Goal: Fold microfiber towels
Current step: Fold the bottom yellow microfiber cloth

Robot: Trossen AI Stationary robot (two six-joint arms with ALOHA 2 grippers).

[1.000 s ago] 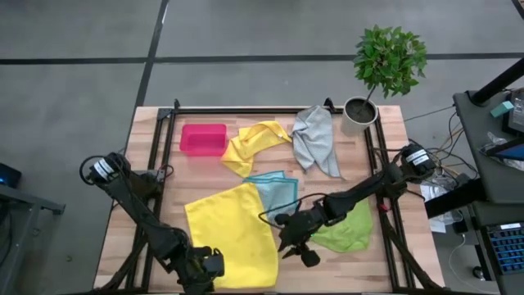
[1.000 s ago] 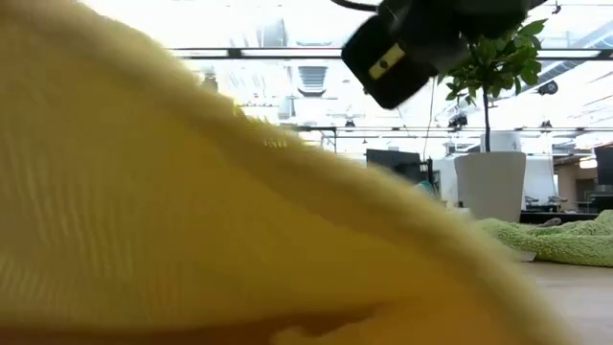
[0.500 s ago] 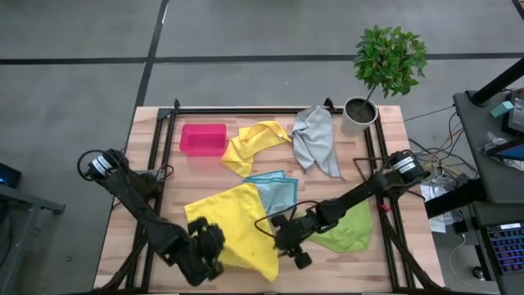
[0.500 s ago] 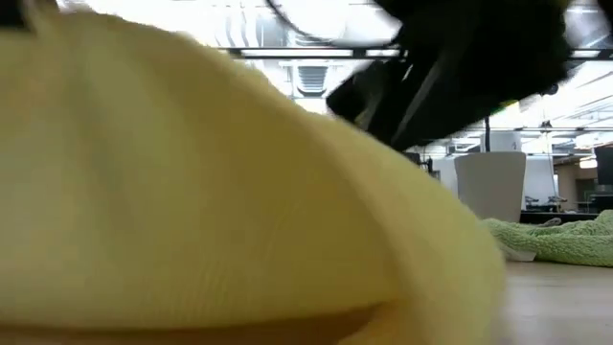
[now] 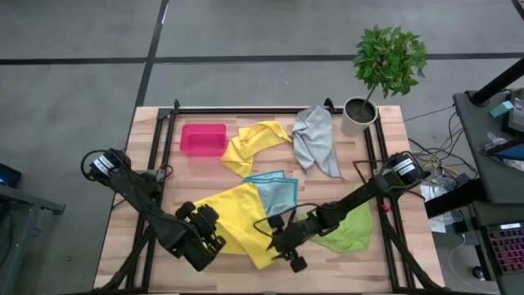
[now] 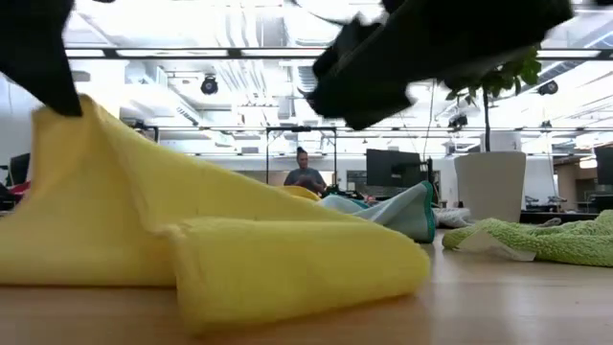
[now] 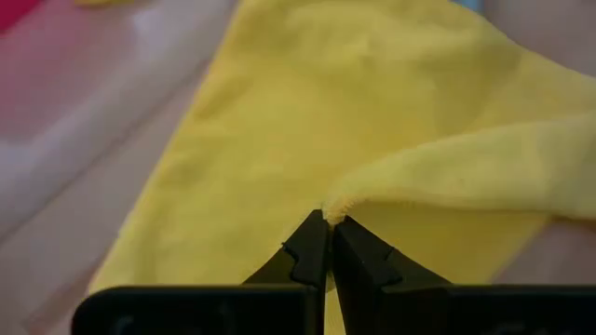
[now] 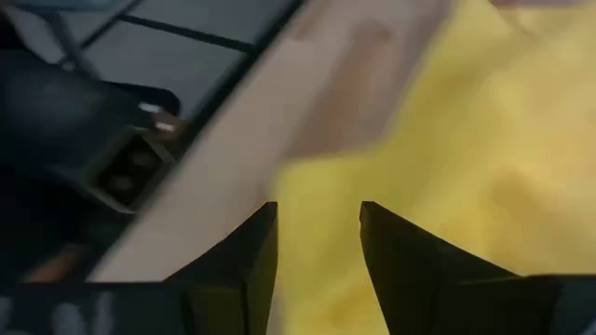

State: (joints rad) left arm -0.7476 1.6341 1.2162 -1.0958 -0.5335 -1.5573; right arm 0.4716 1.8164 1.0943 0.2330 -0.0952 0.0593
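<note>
Microfiber towels lie spread over the wooden table [image 5: 385,254] in the high view: a large yellow square cloth [image 5: 233,215] sits near the front edge with its near part doubled over, a light blue cloth [image 5: 274,191] touches its far right corner, a crumpled second yellow cloth [image 5: 254,143] lies beside a pink-red rectangular plastic bin [image 5: 203,138], a grey cloth [image 5: 317,139] rests next to a potted green plant [image 5: 385,65], and a lime green cloth [image 5: 348,228] lies under the right arm. The left gripper [image 5: 214,238] is at the large yellow cloth's left edge, and the right gripper [image 5: 277,243] is at its folded front corner. In the low view, that yellow cloth [image 6: 211,249] shows a thick rolled fold resting on the tabletop, one corner drawn up to a peak at the left, with the lime green cloth [image 6: 546,240] lying flat further right and a seated person [image 6: 306,174] far behind. In the left wrist view, the left gripper [image 7: 328,233] has its fingers pinched together on the raised hem of the yellow cloth [image 7: 372,121]. In the right wrist view, the right gripper [image 8: 317,247] has its fingers parted above the yellow cloth [image 8: 447,186], with nothing between them
</note>
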